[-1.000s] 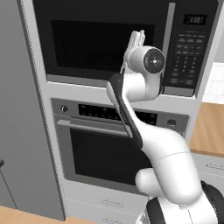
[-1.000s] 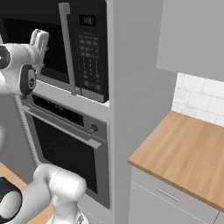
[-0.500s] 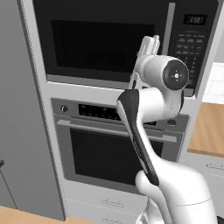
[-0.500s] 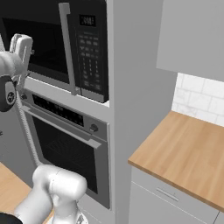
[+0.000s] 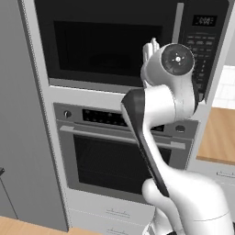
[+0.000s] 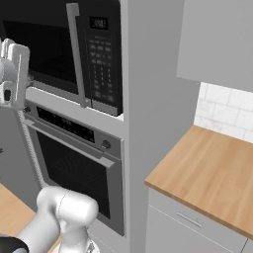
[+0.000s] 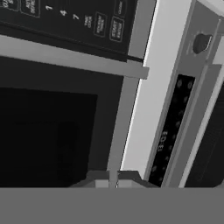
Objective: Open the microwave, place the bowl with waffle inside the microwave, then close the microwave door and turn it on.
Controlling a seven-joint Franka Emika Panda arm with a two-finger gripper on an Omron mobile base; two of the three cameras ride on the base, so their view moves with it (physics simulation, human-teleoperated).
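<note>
The microwave (image 5: 105, 46) is built in above the oven, and its door (image 6: 47, 47) with the dark window is closed. A tall grey bar handle (image 5: 178, 23) runs beside the black keypad (image 5: 202, 50). My gripper (image 5: 153, 45) hovers back from the door, with a clear gap to it and to the handle. In the hand view the two fingertips of the gripper (image 7: 113, 177) meet with nothing between them. There the handle's lower end (image 7: 131, 70) and the keypad (image 7: 65, 17) lie ahead. The bowl with waffle is out of view.
Below the microwave is an oven (image 5: 119, 160) with a horizontal handle (image 5: 124, 137) and a knob (image 7: 201, 42). A wooden counter (image 6: 207, 173) with tiled wall lies to the right under an upper cabinet (image 6: 217, 39). A tall grey panel (image 5: 23, 137) stands left.
The hand drew back from the microwave and turned. The fingers, apart in the earlier frames, have come together.
</note>
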